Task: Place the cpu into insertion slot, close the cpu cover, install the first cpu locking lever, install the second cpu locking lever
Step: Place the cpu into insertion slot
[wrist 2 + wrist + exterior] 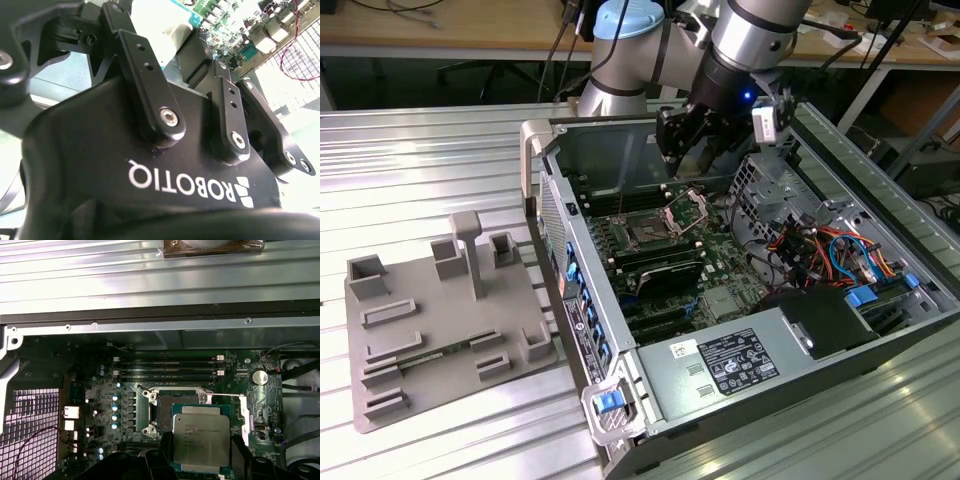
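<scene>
the gripper [202, 446] pinches the cpu [201, 432] between its fingers, above the insertion slot [164, 412] mid motherboard [107, 410]

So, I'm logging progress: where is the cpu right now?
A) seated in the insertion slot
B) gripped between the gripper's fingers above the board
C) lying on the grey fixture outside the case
B: in the first wrist view the cpu sits clamped in the gripper, above the uncovered insertion slot.
</scene>
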